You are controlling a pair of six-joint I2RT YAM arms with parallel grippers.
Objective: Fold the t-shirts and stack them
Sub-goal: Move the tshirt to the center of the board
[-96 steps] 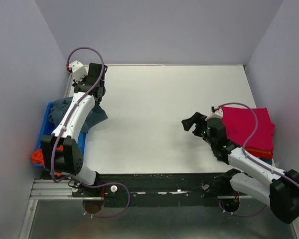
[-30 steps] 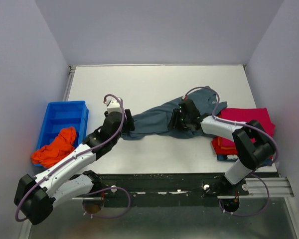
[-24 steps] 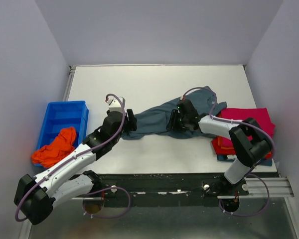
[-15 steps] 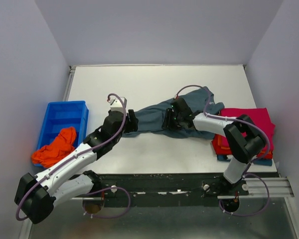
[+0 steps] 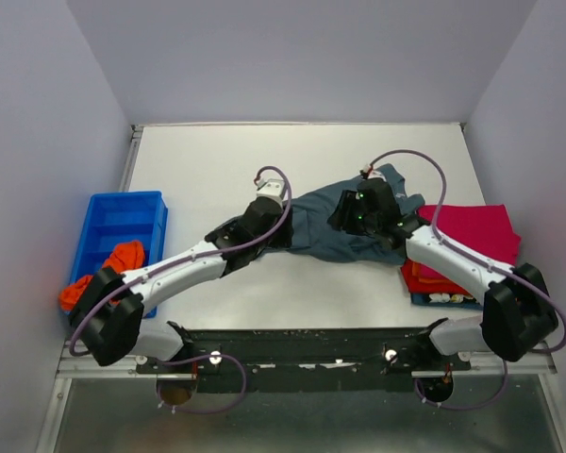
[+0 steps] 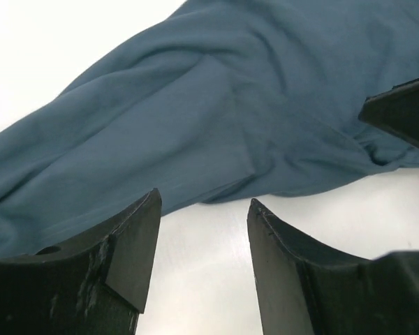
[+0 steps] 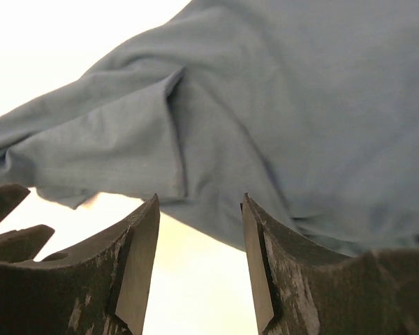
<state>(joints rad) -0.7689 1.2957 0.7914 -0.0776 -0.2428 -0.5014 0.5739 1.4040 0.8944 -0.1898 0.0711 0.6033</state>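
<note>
A slate grey-blue t-shirt [image 5: 323,236] lies crumpled on the white table [image 5: 264,151] between my two arms. My left gripper [image 5: 285,226] stands open at its left edge, and in the left wrist view the shirt [image 6: 230,118] lies just past the open gripper [image 6: 204,206], with bare table between the fingers. My right gripper [image 5: 345,217] hovers over the shirt's right part, open and holding nothing [image 7: 199,206]; the cloth [image 7: 300,118] spreads beyond its tips. A folded magenta-pink t-shirt [image 5: 476,236] tops a stack with a red one [image 5: 434,278] at the right.
A blue plastic bin [image 5: 118,226] stands at the table's left edge with a bright orange t-shirt [image 5: 108,274] spilling over its near end. Grey walls close in the table at the back and both sides.
My left gripper has moved right along the grey-blue shirt and its jaws have opened. The right gripper has shifted slightly left and back, and the shirt has bunched up toward the right.
</note>
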